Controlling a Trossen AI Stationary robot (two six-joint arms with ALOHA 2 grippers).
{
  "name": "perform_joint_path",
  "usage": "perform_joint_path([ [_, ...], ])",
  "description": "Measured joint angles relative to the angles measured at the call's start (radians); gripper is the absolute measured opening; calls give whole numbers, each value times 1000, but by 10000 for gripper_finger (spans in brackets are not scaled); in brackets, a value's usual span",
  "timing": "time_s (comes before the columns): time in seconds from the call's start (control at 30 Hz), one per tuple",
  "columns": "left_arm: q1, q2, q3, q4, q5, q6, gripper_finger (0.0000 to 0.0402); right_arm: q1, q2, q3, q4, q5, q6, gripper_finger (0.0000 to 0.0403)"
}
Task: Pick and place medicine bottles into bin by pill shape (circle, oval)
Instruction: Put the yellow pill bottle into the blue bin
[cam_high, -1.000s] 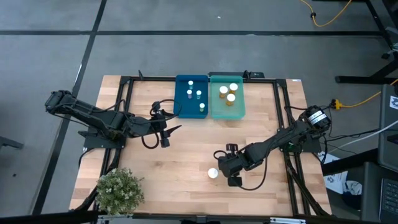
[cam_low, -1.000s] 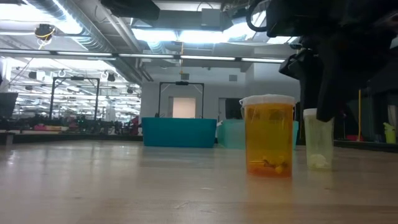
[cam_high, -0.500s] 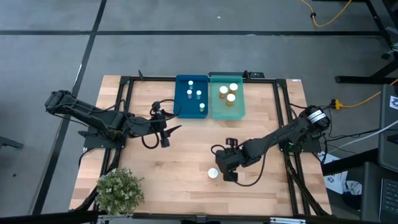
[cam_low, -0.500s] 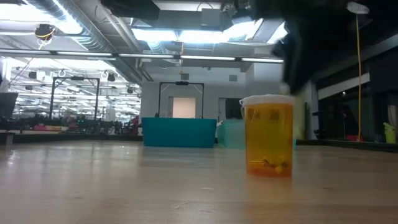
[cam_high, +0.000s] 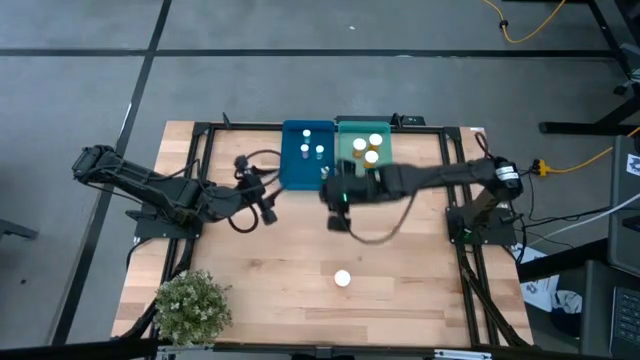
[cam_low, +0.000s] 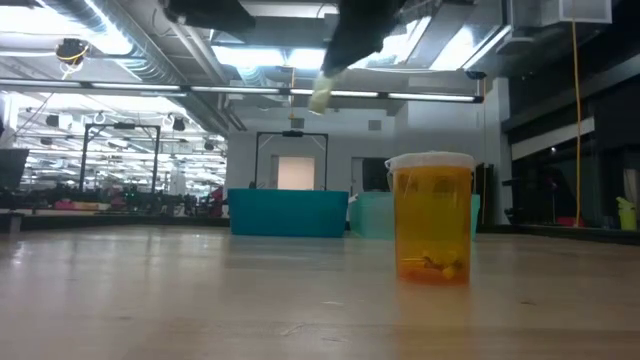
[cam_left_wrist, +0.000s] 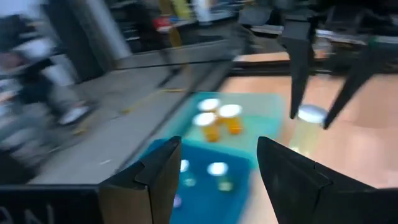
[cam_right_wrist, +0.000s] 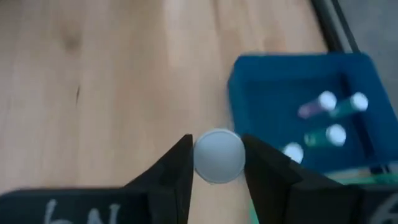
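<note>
My right gripper (cam_high: 337, 200) is high over the table just in front of the two bins, shut on a slim pale bottle with a white cap (cam_right_wrist: 219, 157). The bottle also shows in the low view (cam_low: 322, 95) and the left wrist view (cam_left_wrist: 309, 118). The blue bin (cam_high: 307, 155) holds several slim bottles. The teal bin (cam_high: 365, 158) holds three amber bottles. One amber bottle with a white cap (cam_high: 343, 278) stands upright on the table near the front; it shows in the low view too (cam_low: 432, 215). My left gripper (cam_high: 267, 208) waits open left of the blue bin. My right gripper pinches the slim bottle at its capped top (cam_right_wrist: 198, 163) between its two fingers, one on each side. The fingers (cam_left_wrist: 297, 68) come from above, pointing down. The bottle is lifted clear of the table and hangs below the fingers, slightly tilted.
A potted plant (cam_high: 192, 305) stands at the table's front left corner. A black frame rail (cam_high: 200, 190) runs round the wooden table top. Bare wood (cam_high: 300, 250) lies between the bins and the amber bottle.
My right gripper has lifted the slim bottle from beside the amber bottle near the table's front and carried it up and toward the far edge, up to the bins. The amber bottle has stayed where it stood.
</note>
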Motion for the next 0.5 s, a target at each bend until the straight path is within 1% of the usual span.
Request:
perform_joint_path([
  [0.07,0,0,0,-7,-80,-8,202,-63,9,0,64,-62,-30,122],
  [0.13,0,0,0,-13,-114,-7,202,-121,32,2,132,-108,-46,122],
  [0.37,0,0,0,-13,-112,-7,202,-268,185,0,270,-224,-129,122],
  [0.5,-5,0,0,-13,-111,-7,202,-328,245,-2,297,-230,-144,122],
])
